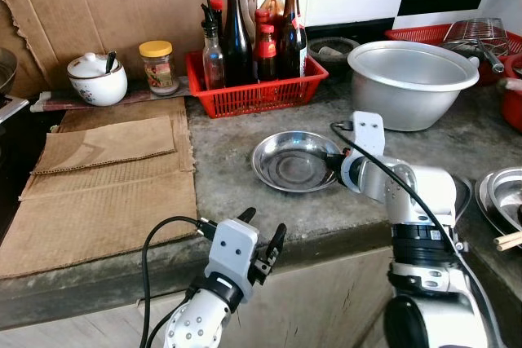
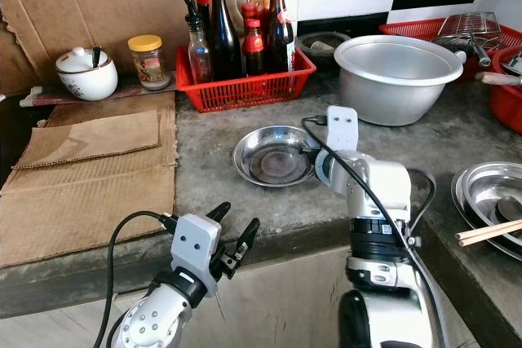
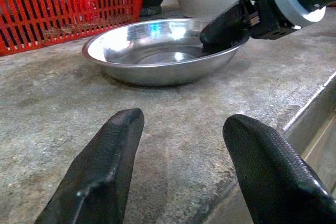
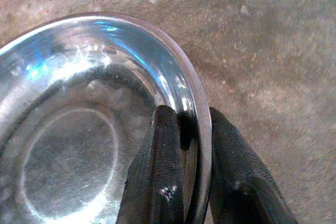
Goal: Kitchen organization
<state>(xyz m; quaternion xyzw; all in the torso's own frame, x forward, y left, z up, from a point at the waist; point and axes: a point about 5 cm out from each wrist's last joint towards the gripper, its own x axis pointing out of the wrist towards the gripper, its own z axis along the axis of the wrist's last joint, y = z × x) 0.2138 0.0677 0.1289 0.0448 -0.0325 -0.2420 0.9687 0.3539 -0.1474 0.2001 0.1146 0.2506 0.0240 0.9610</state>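
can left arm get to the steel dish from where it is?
Probably yes. The left end effector hovers open at the counter edge, with bare concrete between it and the steel dish. The right end effector already pinches the dish's rim on the right side, so the near rim stays free.

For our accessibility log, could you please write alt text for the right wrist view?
The right gripper pinches the rim of a shallow round stainless-steel dish, one black finger inside and one outside. The dish rests on a grey, speckled concrete countertop.

Shallow steel dish (image 1: 292, 162) upright on countertop (image 1: 245, 201)
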